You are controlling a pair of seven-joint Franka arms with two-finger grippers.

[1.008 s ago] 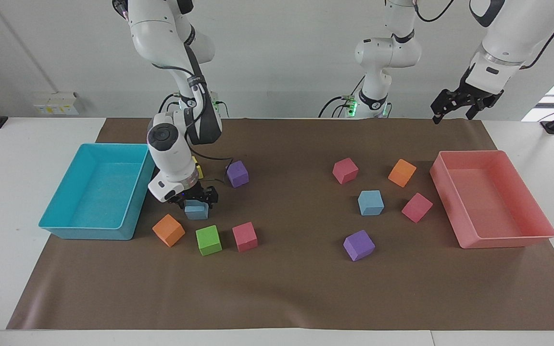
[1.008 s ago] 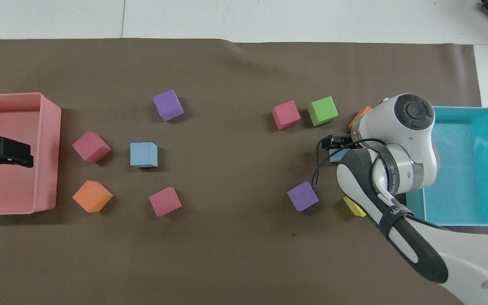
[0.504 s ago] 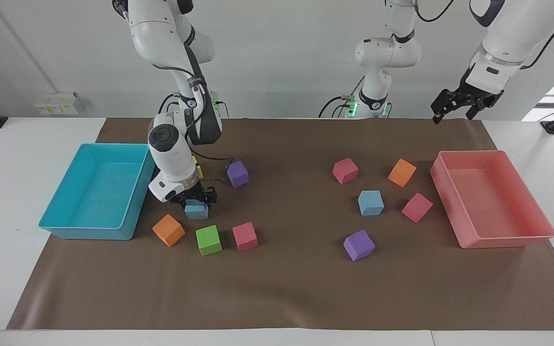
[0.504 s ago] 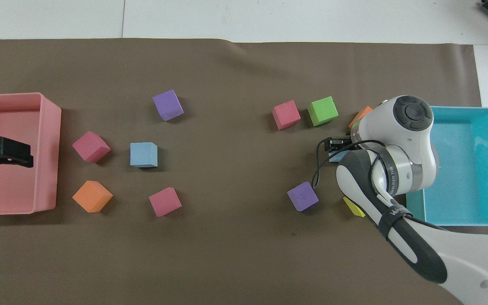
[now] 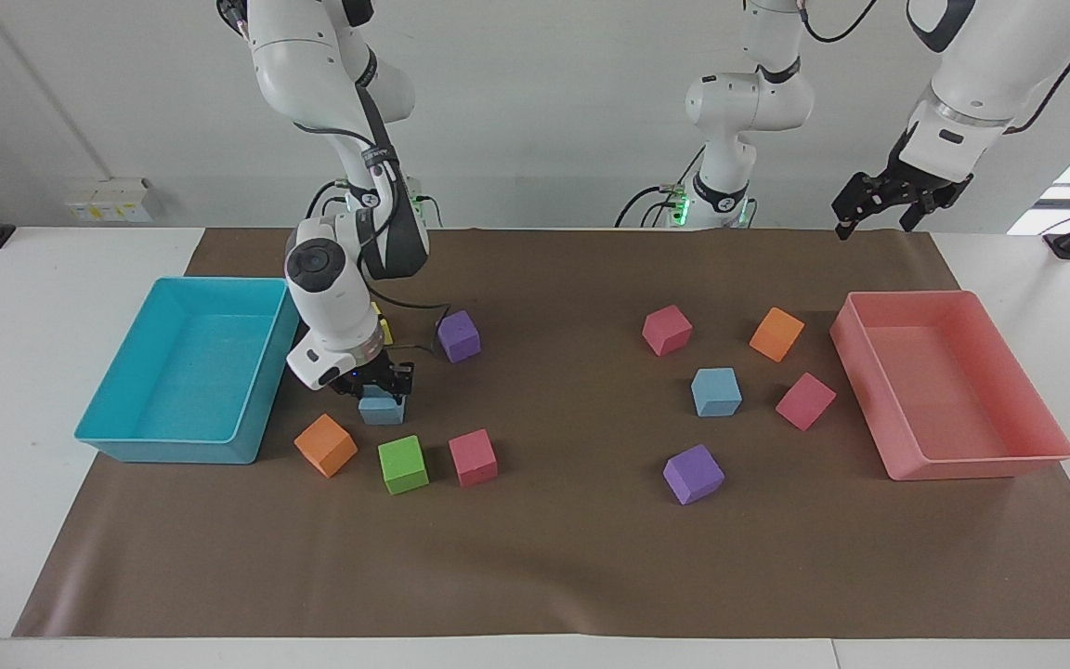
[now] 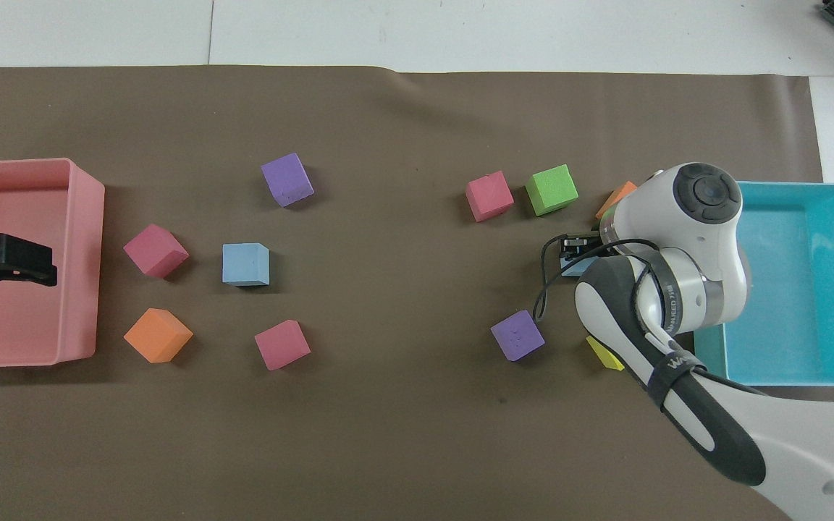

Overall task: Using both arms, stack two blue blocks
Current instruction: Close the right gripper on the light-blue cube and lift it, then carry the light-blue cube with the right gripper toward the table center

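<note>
My right gripper [image 5: 377,388] is down at the left centre of the facing view, its fingers pinching in on the sides of the first blue block [image 5: 381,408], which sits low against the brown mat [image 5: 554,557]. I cannot tell whether the block has left the mat. It lies just beside the turquoise tray [image 5: 117,437], with the orange cube [image 5: 325,445] and green cube [image 5: 402,464] just below it in that view. In the overhead view my own forearm hides most of it, right of centre.

The second blue block [image 5: 715,391] sits alone right of centre in the facing view, among a purple cube [image 5: 693,473] and pink cubes, untouched. My left gripper [image 5: 879,209] waits, fingers spread and holding nothing, up in the upper right of that view over the pink tray [image 6: 77,347].

So I judge the task barely begun: one block is being grasped and nothing is stacked. Carrying it across and setting it squarely on the other block are all left to do.
</note>
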